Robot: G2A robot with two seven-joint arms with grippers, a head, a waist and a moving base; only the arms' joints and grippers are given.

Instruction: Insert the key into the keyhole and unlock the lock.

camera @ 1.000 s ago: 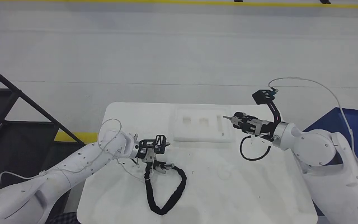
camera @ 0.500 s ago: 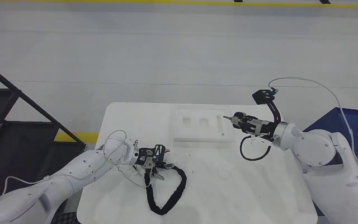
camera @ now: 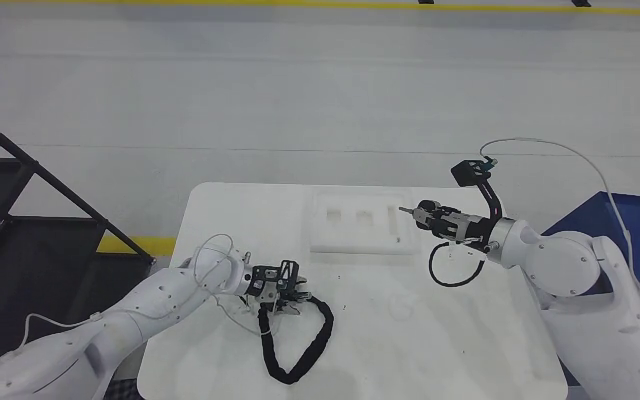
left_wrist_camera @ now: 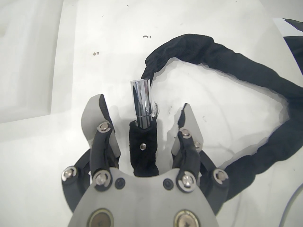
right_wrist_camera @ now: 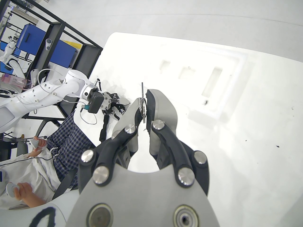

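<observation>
chrome-tipped lock (left_wrist_camera: 141, 95) lies free inside the parted left tool (left_wrist_camera: 144, 106) while right tool (right_wrist_camera: 142, 103) clamps the key (right_wrist_camera: 142, 90).

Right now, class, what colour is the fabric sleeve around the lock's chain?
The sleeve is plain black, seen best in the left wrist view.

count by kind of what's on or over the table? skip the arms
black sleeved lock: 1
key, held in the right hand: 1
white foam tray: 1
total: 3
</observation>
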